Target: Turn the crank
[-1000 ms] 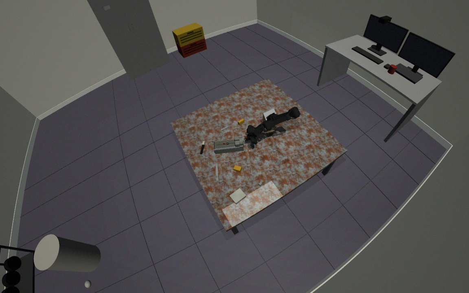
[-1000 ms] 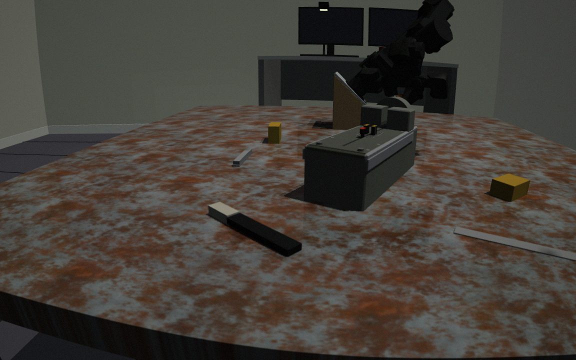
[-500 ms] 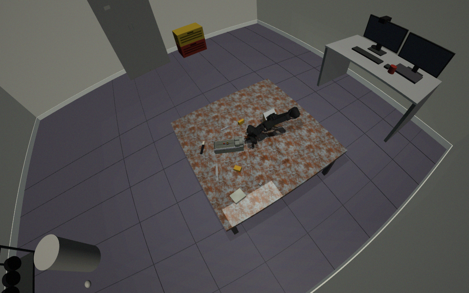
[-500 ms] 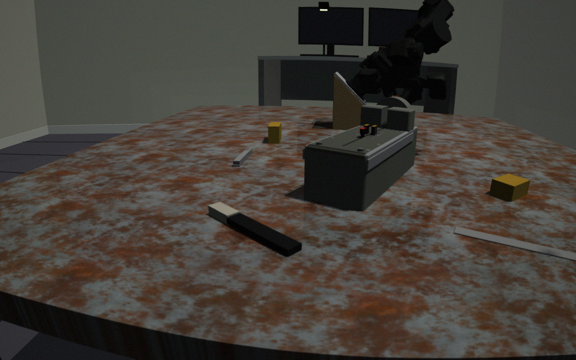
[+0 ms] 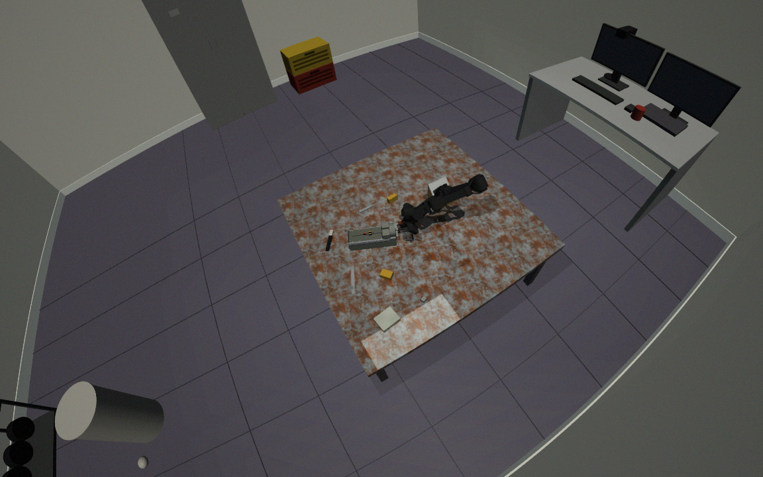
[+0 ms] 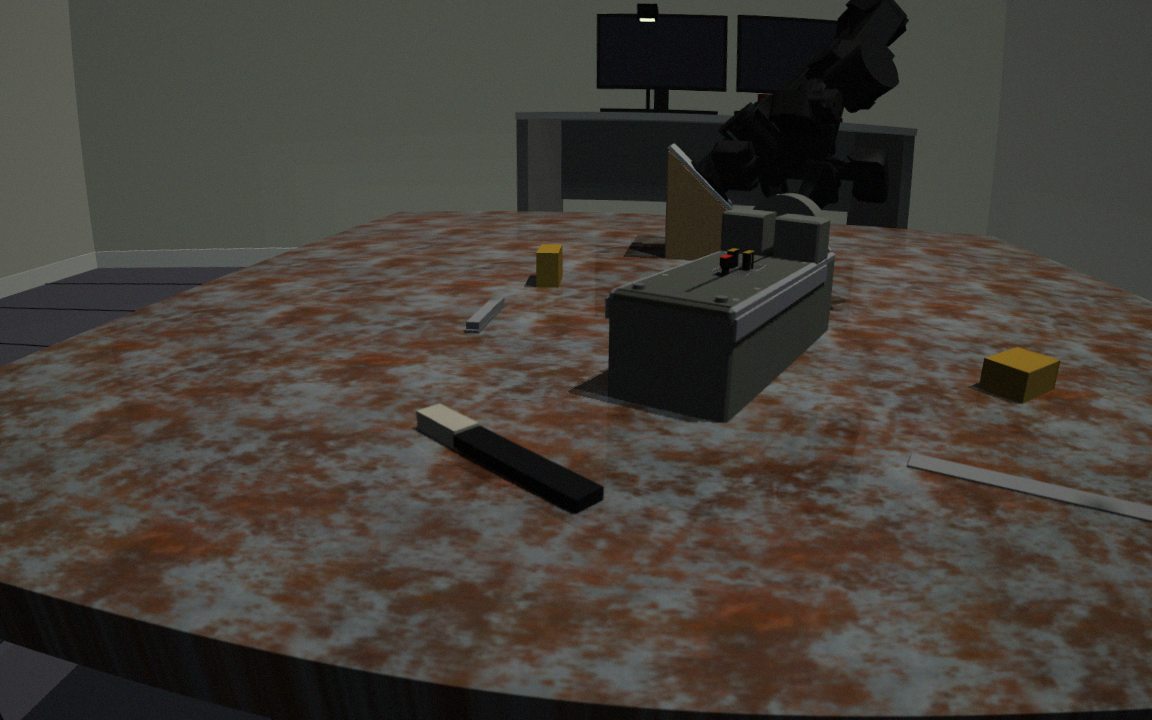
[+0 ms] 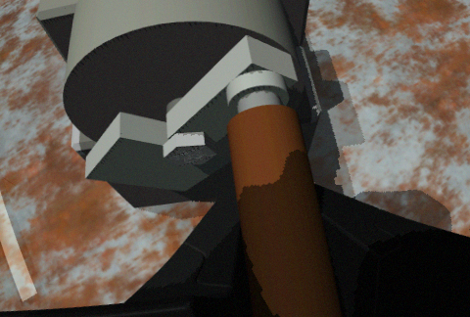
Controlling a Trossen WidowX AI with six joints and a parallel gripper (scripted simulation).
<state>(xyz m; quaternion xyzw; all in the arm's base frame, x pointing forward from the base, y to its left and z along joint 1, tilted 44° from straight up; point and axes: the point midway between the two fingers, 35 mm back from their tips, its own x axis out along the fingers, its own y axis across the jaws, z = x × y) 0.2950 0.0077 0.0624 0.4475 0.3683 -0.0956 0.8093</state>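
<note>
- Mottled rust-and-grey tabletop (image 5: 461, 255) (image 6: 294, 555) (image 7: 392, 23), its near edge crossing the exterior view's bottom.
- Black metal gripper (image 7: 262, 199) pinching the orange cylindrical handle (image 7: 266, 146), lower centre of the wrist view.

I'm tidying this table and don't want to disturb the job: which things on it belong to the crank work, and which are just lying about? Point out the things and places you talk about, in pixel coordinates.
Part of the job:
- grey machine (image 5: 372, 242) (image 6: 671, 353)
- orange crank handle (image 7: 269, 146), held in the jaws
- red pointer (image 6: 725, 260)

Lying about:
- two yellow blocks (image 5: 392, 199) (image 6: 549, 265)
- black-and-cream stick (image 5: 329, 241) (image 6: 522, 465)
- thin pale strip (image 5: 353, 279) (image 6: 1032, 487)
</note>
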